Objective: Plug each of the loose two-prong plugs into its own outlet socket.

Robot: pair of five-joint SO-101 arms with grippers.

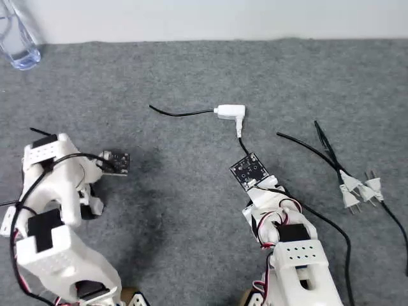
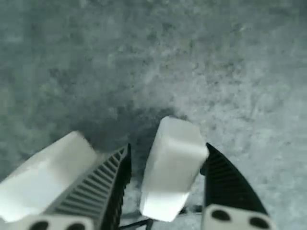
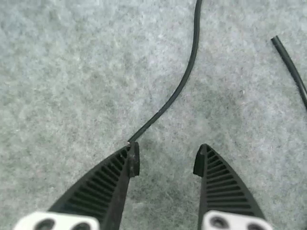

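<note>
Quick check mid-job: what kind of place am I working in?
Probably a lab or workshop test bench: a small white left arm and right arm on a grey felt-like mat, loose plugs with black cords, and a plain white wall behind.

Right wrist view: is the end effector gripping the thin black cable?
No: the right end effector stands open over grey carpet, and the thin black cable passes by one fingertip, outside the gap.

no writing, label, number or sign could be read on any object or surface that was shown.
</note>
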